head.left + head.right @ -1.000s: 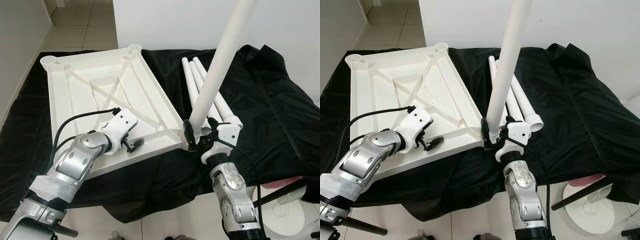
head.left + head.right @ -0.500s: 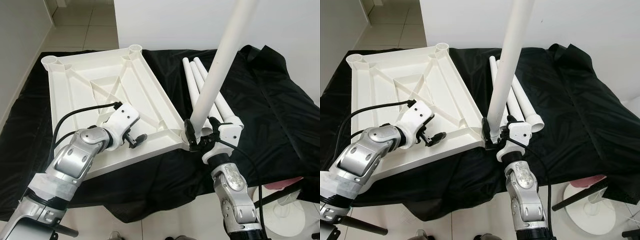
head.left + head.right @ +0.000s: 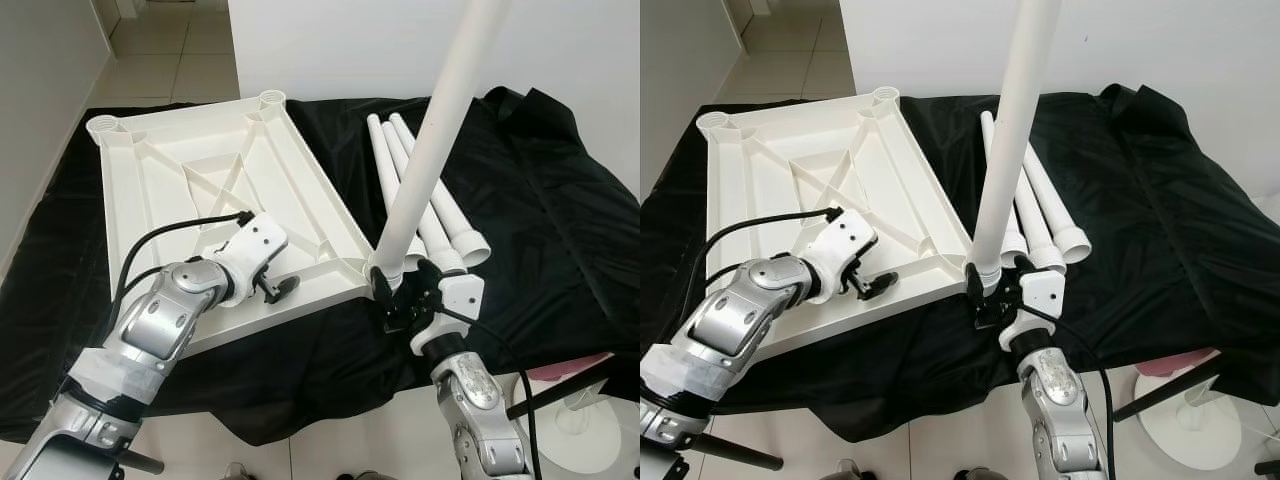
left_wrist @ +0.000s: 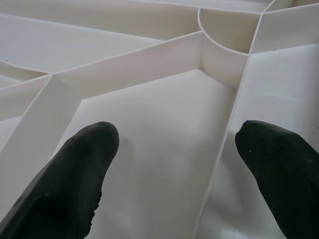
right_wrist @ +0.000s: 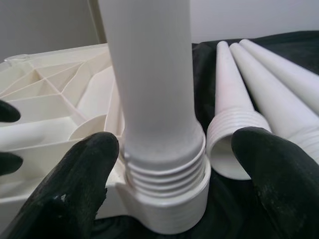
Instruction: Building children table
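0 of 4 done: leg upright but not screwed down in tabletop corner socket, 5 o'clock; 3 legs loose at 3 o'clock. right gripper open astride leg base, no grip; left gripper open, empty, on tabletop.

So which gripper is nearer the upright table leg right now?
Right. The right gripper sits at the upright table leg, a finger on either side of its threaded base; the left gripper rests on the tabletop, further off.

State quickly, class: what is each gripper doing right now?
Left gripper: open, holding nothing, over the tabletop.
Right gripper: open around the upright leg, not clamped.
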